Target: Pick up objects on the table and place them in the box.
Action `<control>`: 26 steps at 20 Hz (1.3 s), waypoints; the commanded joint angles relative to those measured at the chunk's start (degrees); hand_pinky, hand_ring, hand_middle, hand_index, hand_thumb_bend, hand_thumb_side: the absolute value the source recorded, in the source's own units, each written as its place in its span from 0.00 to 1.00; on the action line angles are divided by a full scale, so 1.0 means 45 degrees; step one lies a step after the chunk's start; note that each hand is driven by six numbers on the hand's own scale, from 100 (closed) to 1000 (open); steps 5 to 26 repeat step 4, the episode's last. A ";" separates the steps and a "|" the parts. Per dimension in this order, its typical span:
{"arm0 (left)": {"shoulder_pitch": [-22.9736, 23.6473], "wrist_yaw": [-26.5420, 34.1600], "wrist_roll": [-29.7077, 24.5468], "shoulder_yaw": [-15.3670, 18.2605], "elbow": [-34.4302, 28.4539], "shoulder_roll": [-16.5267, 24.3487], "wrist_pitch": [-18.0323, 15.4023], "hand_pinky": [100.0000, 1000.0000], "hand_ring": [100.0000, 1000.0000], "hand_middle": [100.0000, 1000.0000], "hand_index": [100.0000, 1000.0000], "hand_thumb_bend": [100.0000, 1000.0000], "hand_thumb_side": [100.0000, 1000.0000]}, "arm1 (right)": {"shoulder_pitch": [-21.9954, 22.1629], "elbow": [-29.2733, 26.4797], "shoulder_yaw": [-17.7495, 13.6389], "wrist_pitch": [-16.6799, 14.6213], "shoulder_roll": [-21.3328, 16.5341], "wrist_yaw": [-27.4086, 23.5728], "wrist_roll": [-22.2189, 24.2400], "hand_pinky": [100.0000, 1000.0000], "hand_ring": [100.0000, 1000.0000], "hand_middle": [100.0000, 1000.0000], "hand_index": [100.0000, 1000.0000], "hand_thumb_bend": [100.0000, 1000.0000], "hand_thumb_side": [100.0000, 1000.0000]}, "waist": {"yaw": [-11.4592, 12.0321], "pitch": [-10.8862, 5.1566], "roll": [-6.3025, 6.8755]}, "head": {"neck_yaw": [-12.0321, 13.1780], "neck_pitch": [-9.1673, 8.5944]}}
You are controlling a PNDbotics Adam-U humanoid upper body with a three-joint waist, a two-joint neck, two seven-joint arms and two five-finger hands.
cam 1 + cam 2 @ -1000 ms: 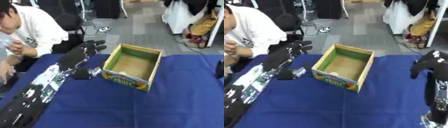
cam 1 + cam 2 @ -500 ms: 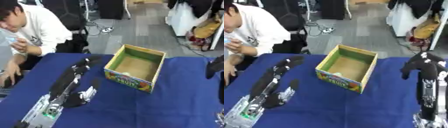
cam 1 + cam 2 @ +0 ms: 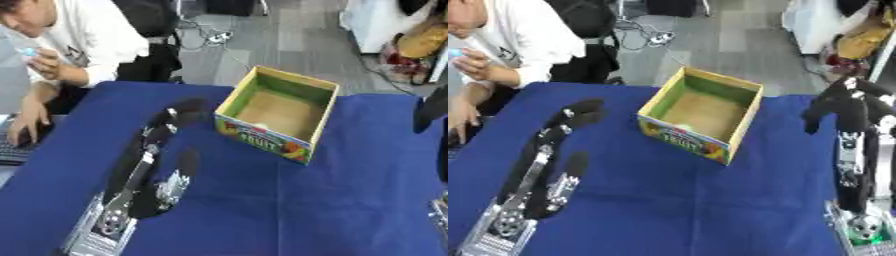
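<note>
The blue cloth-covered table [image 3: 675, 205] fills the lower part of both views. On it, toward the far edge and near the middle, stands the open cardboard box with green inner walls and a printed colourful front panel [image 3: 738, 119], set at a slight angle. Inside, against the near wall, I note one small pale rounded item [image 3: 684, 127]; what it is cannot be made out. No other loose object shows on the cloth.

My left hand [image 3: 150, 150] lies over the cloth to the left of the box, fingers curved to the right toward the box, holding nothing; the fingertips are near the box's left corner but apart from it.

My right hand [image 3: 849, 102] stands raised to the right of the box, fingers bent downward, nothing in them.
</note>
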 commanded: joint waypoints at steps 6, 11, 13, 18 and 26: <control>-0.0133 0.0847 -0.0776 0.0171 -0.0415 0.0271 -0.0277 0.74 0.76 0.90 0.86 0.05 0.94 | -0.0218 -0.0202 0.0094 -0.0333 0.0020 -0.0060 0.0840 0.07 0.17 0.29 0.38 0.00 0.66 | 0.0010 -0.0193 -0.0077 | -0.0045 0.0438; -0.0133 0.0847 -0.0776 0.0171 -0.0415 0.0271 -0.0277 0.74 0.76 0.90 0.86 0.05 0.94 | -0.0218 -0.0202 0.0094 -0.0333 0.0020 -0.0060 0.0840 0.07 0.17 0.29 0.38 0.00 0.66 | 0.0010 -0.0193 -0.0077 | -0.0045 0.0438; -0.0133 0.0847 -0.0776 0.0171 -0.0415 0.0271 -0.0277 0.74 0.76 0.90 0.86 0.05 0.94 | -0.0218 -0.0202 0.0094 -0.0333 0.0020 -0.0060 0.0840 0.07 0.17 0.29 0.38 0.00 0.66 | 0.0010 -0.0193 -0.0077 | -0.0045 0.0438; -0.0133 0.0847 -0.0776 0.0171 -0.0415 0.0271 -0.0277 0.74 0.76 0.90 0.86 0.05 0.94 | -0.0218 -0.0202 0.0094 -0.0333 0.0020 -0.0060 0.0840 0.07 0.17 0.29 0.38 0.00 0.66 | 0.0010 -0.0193 -0.0077 | -0.0045 0.0438; -0.0133 0.0847 -0.0776 0.0171 -0.0415 0.0271 -0.0277 0.74 0.76 0.90 0.86 0.05 0.94 | -0.0218 -0.0202 0.0094 -0.0333 0.0020 -0.0060 0.0840 0.07 0.17 0.29 0.38 0.00 0.66 | 0.0010 -0.0193 -0.0077 | -0.0045 0.0438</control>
